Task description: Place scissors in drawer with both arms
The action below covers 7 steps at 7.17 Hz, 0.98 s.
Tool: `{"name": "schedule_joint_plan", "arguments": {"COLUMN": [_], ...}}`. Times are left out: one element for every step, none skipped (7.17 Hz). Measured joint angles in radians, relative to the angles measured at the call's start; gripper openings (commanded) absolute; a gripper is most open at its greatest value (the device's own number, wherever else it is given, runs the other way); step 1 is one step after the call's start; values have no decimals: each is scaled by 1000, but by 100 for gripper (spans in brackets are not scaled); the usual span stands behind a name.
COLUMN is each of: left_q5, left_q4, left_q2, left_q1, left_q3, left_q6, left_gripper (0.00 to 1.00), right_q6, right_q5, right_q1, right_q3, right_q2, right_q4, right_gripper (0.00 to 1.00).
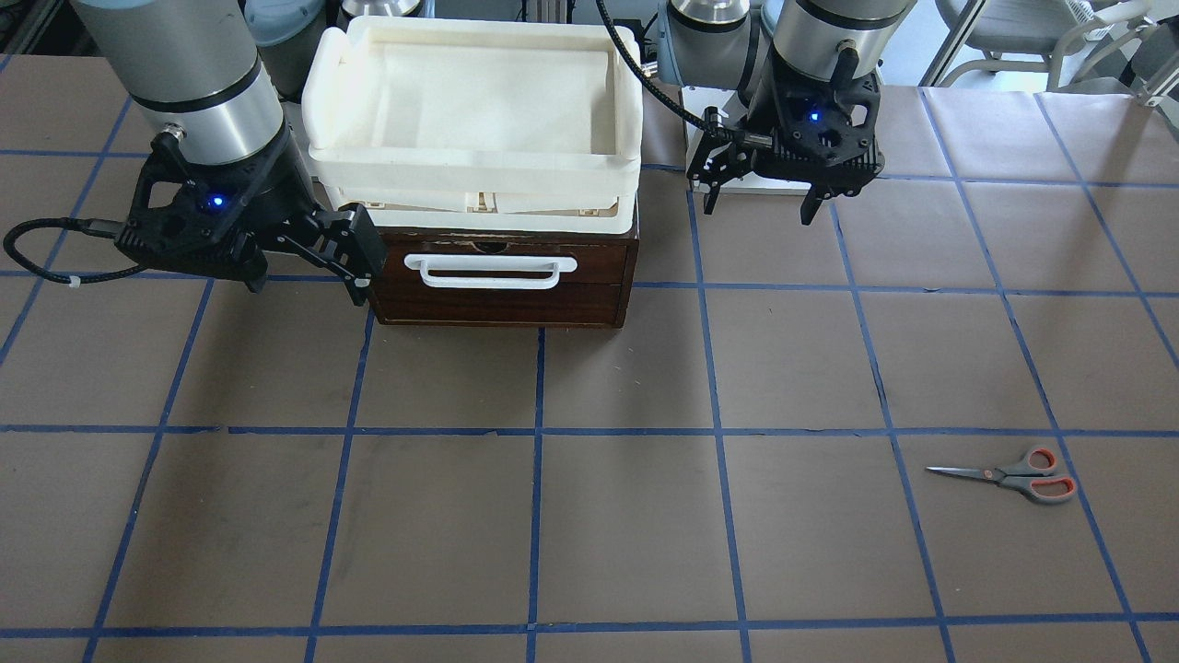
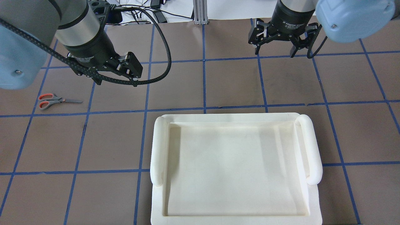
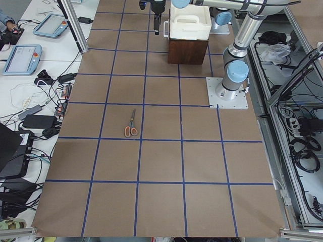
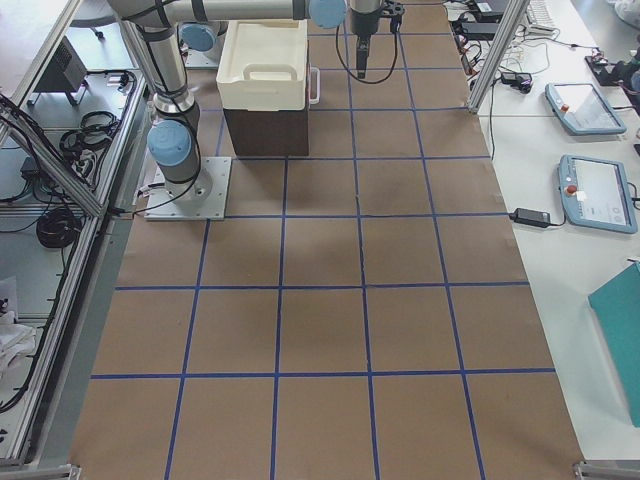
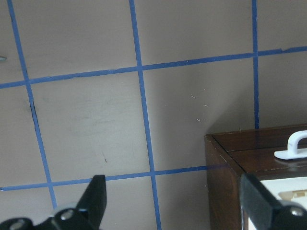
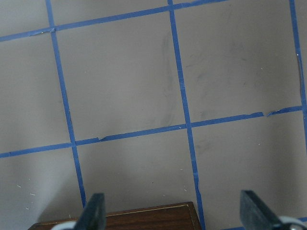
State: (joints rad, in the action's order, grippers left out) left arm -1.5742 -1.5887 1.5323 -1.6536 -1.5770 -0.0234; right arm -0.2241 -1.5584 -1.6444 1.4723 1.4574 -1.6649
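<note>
The scissors [image 1: 1009, 477] lie flat and closed on the table [image 1: 442, 516], out on the robot's left side and well apart from the drawer [image 1: 571, 299], blades pointing toward the middle of the table and the orange-lined loops outward; the drawer sits shut in its dark wooden case under a cream tray [image 1: 470, 170], its white bar handle [image 1: 490, 270] facing the operators' side; the left gripper [image 1: 760, 201] hangs above the table just beside the case, jaws spread wide with nothing between them, well short of the scissors; the right gripper [image 2: 275, 51] hovers on the other side of the case, near the handle's end in the front view, jaws equally wide and empty. The scissors look light and rigid, so weight is no worry; the trouble is likely their flatness; the slim steel blades are thin and probably slick, giving the fingers little to bite on against the brown surface; the plastic handles are thicker and less slippery, so the better hold seems to be across the shank just behind the pivot, or across both loops together, with the fingers closing across the scissors' width; gripping one loop alone risks the blades swinging open; a hold near the tips would likely let the handle end droop or twist.
</note>
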Motion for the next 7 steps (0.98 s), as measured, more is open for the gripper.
{"name": "schedule_joint_plan", "arguments": {"left_q5": [0,-1,-5,-21,-37,-42,-45], "left_q4": [0,-1,2,3,-1,1,19], "left_q2": [0,0,4,15,22,37,71], "left_q1": [0,0,4,22,67,149,251], "left_q3": [0,0,6,17,16,8,1], "left_q6": [-1,-3,-10,-37,-124,-261,-426], "left_gripper": [100,100,100,100,100,100,100], "right_q6": [0,0,1,2,3,0,-7], "right_q5": [-1,-3,-5,-6,-9,-12,-23], "right_q1": [0,0,0,1,2,2,2], "right_q3": [0,0,0,0,0,1,6], "right_q2": [0,0,0,1,2,2,2], "right_q4": [0,0,1,-3,-17,-35,-39], "right_gripper": [100,100,100,100,100,100,100]}}
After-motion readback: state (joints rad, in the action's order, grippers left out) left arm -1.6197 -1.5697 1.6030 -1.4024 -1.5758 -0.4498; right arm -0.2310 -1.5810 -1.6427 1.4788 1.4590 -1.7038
